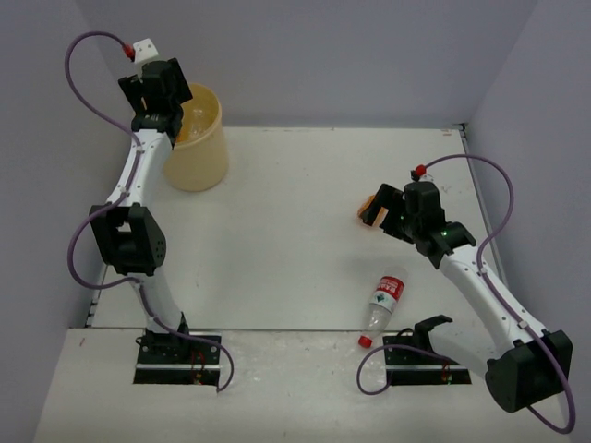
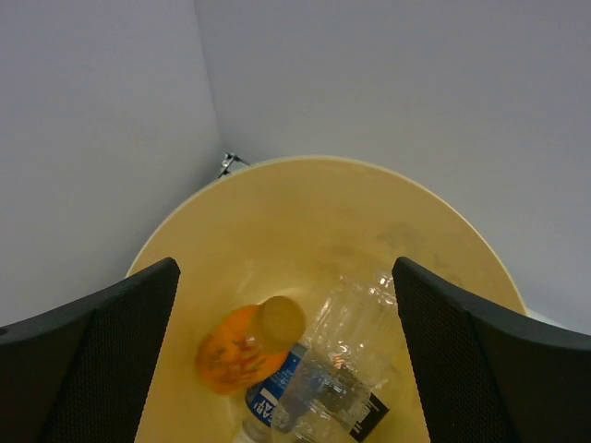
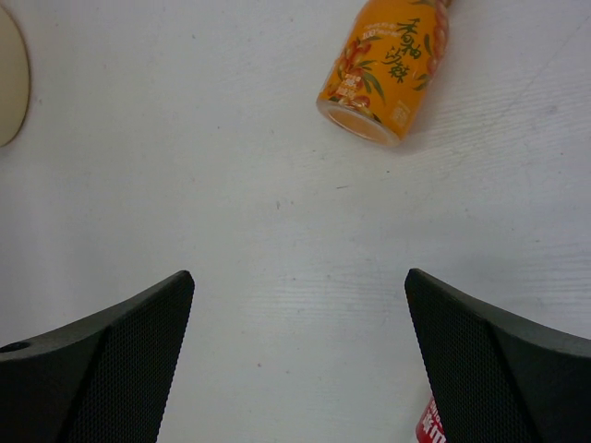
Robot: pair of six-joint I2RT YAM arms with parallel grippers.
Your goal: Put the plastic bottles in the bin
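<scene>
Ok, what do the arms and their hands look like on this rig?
The left arm and right arm have white links, black joint housings and black bases. A purple cable loops along each, ending in a red plug. The left hand and right hand have broad black fingers with a fine mesh texture. A green light glows on the right arm.

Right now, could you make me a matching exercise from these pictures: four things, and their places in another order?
1. left end effector
2. right end effector
3. red-white labelled bottle
4. bin

A. lying on the table, at its near edge
B. above the table, near an orange bottle
C. standing at the table's far left
D. above the bin

Pairs: 1-D; 2-B; 3-A; 4-C
</scene>
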